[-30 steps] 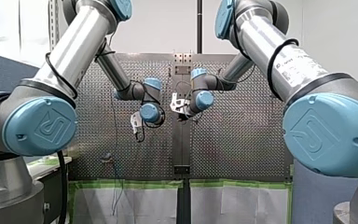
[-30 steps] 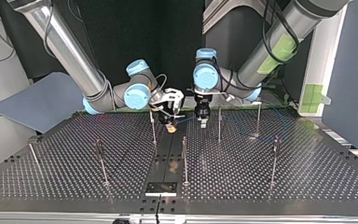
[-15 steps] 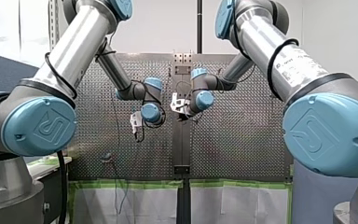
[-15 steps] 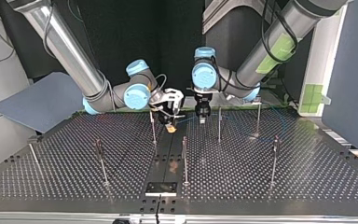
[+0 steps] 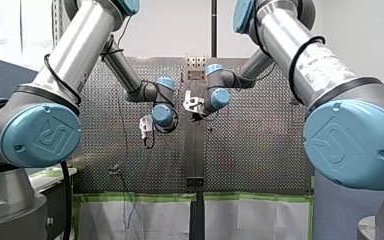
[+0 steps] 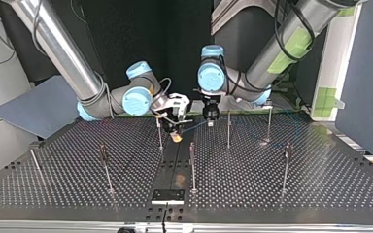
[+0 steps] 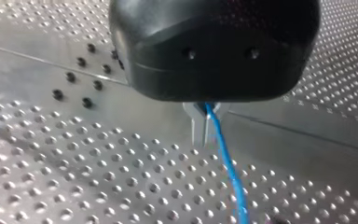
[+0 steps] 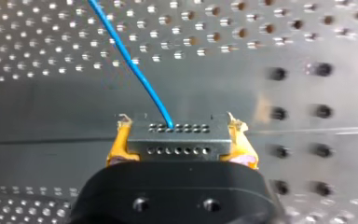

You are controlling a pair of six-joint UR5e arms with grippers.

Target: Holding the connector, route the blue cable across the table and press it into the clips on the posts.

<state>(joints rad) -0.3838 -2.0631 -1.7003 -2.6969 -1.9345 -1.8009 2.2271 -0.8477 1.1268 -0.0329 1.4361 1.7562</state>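
Clamping the connector [image 8: 177, 138] between its yellow pads [image 8: 117, 147], my right gripper [image 8: 181, 150] hangs over the solid centre strip of the perforated table [image 8: 51, 100] — the blue cable [image 8: 129, 59] leaves the connector's upper row of holes. My left gripper [image 7: 203, 138] has its thin metal fingers [image 7: 196, 126] pinched together on that cable, low over the table, near a post [image 6: 228, 130].

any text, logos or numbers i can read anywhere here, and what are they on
No text is clear enough to quote.
Lettering on my right arm's tube: too blurred to read.
Embossed logo on the blue joint caps: a sign only, no legible letters.
Connector and blue cable: no markings visible.
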